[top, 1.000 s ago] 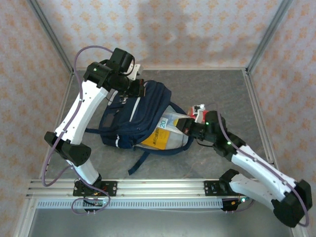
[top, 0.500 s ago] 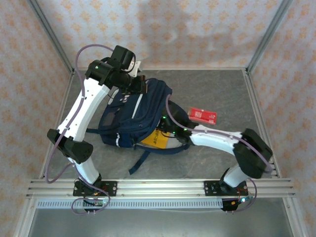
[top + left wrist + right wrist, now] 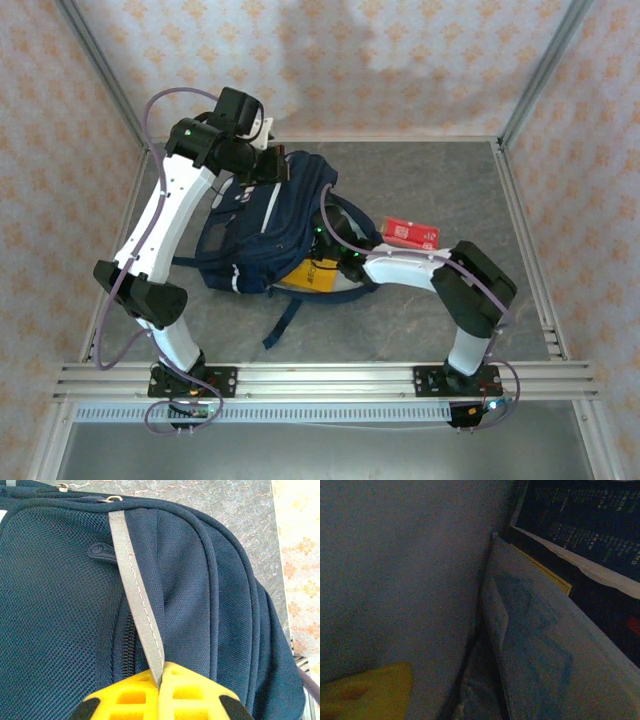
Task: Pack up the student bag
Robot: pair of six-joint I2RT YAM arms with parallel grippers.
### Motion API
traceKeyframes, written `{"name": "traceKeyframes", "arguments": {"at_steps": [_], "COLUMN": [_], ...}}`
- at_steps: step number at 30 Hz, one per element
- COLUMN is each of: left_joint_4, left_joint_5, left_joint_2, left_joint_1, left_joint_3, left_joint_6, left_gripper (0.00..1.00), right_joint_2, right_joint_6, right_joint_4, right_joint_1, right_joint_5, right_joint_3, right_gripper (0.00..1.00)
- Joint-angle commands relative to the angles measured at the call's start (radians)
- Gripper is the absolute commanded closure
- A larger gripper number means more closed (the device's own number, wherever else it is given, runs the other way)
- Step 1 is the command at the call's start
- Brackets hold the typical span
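top external, right arm (image 3: 400,268) reached deeper into student bag (image 3: 270,235)

Left gripper (image 3: 161,677) clamped closed on raised left arm (image 3: 170,215); right arm (image 3: 410,268) folded inward.

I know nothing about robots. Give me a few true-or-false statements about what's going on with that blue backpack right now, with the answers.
1. The left tool pinches a grey strap on the student bag. True.
2. A red box is inside the bag. False: the red box lies on the table, to the right of the bag.
3. The right arm reaches into the bag's opening. True.
4. The bag is green. False: it is navy blue.
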Motion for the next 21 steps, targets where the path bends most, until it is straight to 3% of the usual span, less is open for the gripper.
{"name": "traceKeyframes", "arguments": {"at_steps": [1,17,21], "left_joint_4": [0.134,0.102,0.077], "left_joint_5": [0.044,-0.076,-0.207], "left_joint_2": [-0.05,-0.057,-0.051], "left_joint_1": [0.024,0.049,0.05], "left_joint_3": [0.03,-0.007,-0.026], "left_joint_6": [-0.023,-0.04,-0.074], "left_gripper": [1.0,1.0,1.0], "right_joint_2": [-0.102,-0.316,-0.391], "right_joint_6": [-0.089,-0.167,-0.229], "right_joint_4": [-0.036,-0.259,-0.416], "right_joint_1": [-0.024,-0.097,-0.133], "right_joint_5": [-0.098,0.029,0.068], "right_joint_3": [-0.009,-0.131,-0.118], "right_gripper": [0.25,0.28,0.31]}}
